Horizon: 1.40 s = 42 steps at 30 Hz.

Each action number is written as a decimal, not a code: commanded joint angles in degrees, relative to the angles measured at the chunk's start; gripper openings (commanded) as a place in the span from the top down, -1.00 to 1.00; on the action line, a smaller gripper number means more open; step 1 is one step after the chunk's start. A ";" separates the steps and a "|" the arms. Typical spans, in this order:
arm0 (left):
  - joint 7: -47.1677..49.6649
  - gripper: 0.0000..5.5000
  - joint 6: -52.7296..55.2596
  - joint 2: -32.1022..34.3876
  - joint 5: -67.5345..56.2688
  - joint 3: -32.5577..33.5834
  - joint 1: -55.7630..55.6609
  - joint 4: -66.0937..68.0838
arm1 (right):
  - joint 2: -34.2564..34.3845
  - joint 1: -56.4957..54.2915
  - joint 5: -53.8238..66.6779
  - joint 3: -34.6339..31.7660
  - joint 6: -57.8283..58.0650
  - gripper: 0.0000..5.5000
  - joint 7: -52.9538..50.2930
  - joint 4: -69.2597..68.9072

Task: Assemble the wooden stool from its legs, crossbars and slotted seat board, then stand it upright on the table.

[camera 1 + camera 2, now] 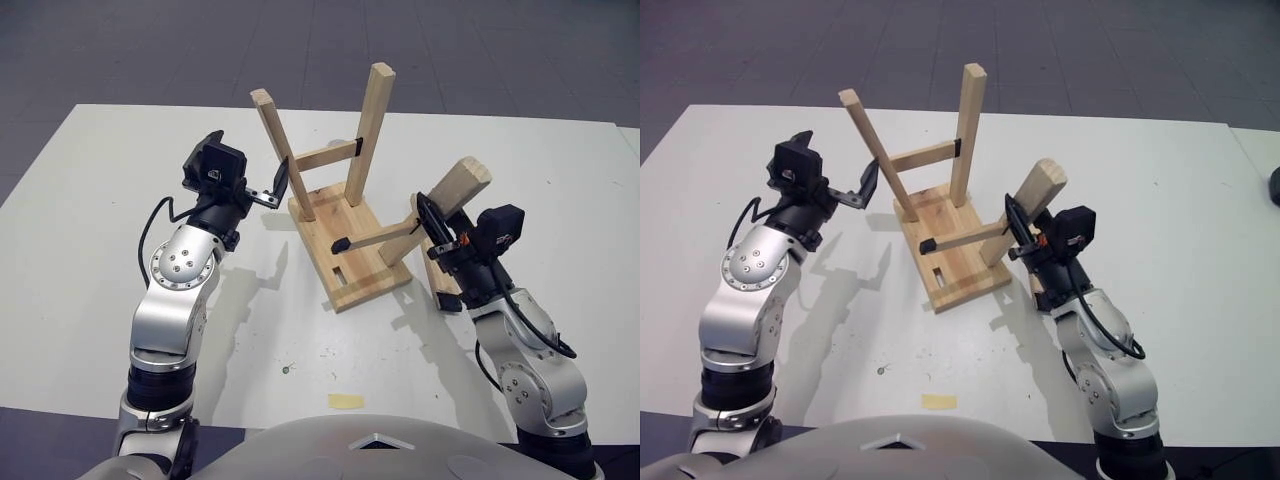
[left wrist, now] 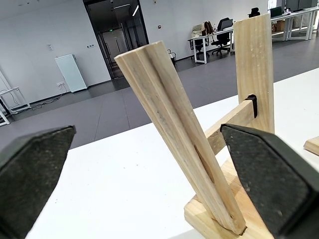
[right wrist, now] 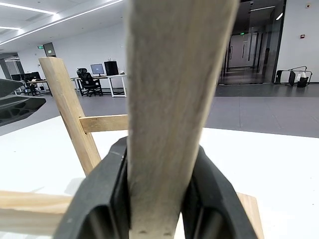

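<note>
The stool is about half built and lies upside down. The slotted seat board point(image 1: 362, 282) rests flat on the table point(image 1: 120, 180), and at its far end two legs, the far left leg point(image 1: 280, 150) and the far right leg point(image 1: 369, 125), stand in it, joined by a crossbar point(image 1: 325, 156). The right gripper point(image 1: 432, 232) is closed on a third leg point(image 1: 452, 192), which is tilted, with a second crossbar point(image 1: 375, 238) pointing out from it over the board. I cannot tell if its foot sits in the slot. The left gripper point(image 1: 278, 188) is wide open, near the far left leg, not touching it. I judge that seating this leg, adding the fourth and turning the stool upright remain. Another wooden piece point(image 1: 441, 282) lies on the table, partly hidden under the right arm, so it is hard to say what it is.
</note>
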 commanded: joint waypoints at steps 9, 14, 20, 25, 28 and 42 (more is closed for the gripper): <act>-0.04 -0.96 -1.03 -1.02 1.85 -0.89 -0.14 1.09 | 1.85 -8.25 -2.43 0.72 6.21 0.62 -1.42 2.29; -0.17 -0.96 -1.42 -1.67 2.42 -0.92 -0.14 1.54 | 4.06 -10.37 -1.60 0.29 5.85 0.62 -1.26 0.84; -0.53 -0.96 -2.04 -1.51 2.59 -0.88 -0.68 2.47 | 6.54 -14.67 0.22 -2.06 6.20 0.31 -1.70 -0.38; -0.85 -0.96 -2.52 -1.47 2.82 -1.13 -0.49 2.65 | 8.57 -25.47 9.32 -8.16 10.97 0.01 -5.80 -3.28; -0.34 -0.96 -0.90 -3.71 0.15 0.75 -0.61 2.16 | 8.61 -35.63 17.75 -13.59 13.45 -0.18 -11.15 -3.82; 1.29 -0.96 -1.96 -4.38 1.79 1.12 1.11 1.91 | -10.48 -10.70 14.73 -18.17 26.23 -0.96 -4.95 8.08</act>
